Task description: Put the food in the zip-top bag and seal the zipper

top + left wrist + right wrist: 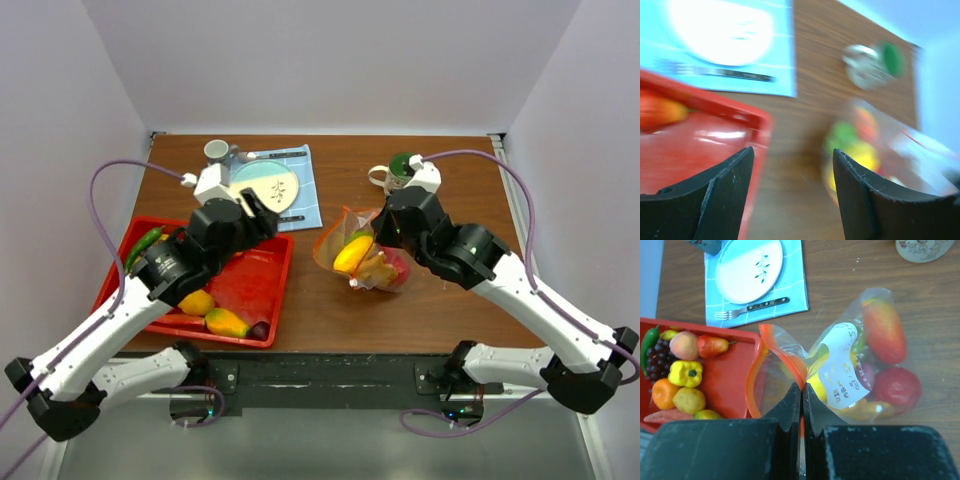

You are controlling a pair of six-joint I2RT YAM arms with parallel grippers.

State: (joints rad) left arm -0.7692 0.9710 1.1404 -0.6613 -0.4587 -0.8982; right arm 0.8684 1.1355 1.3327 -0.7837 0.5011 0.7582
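Note:
The clear zip-top bag lies right of centre on the table with its mouth held open. Inside it are food pieces: a yellow one and red ones. My right gripper is shut on the orange zipper at the bag's mouth. More food sits in the red tray: a yellow pepper, grapes, a green chili and a mango. My left gripper hangs open and empty over the tray's right edge, with the blurred bag to its right.
A blue placemat with a white plate and a fork lies behind the tray. A small cup stands at the back left. A mug stands behind the bag.

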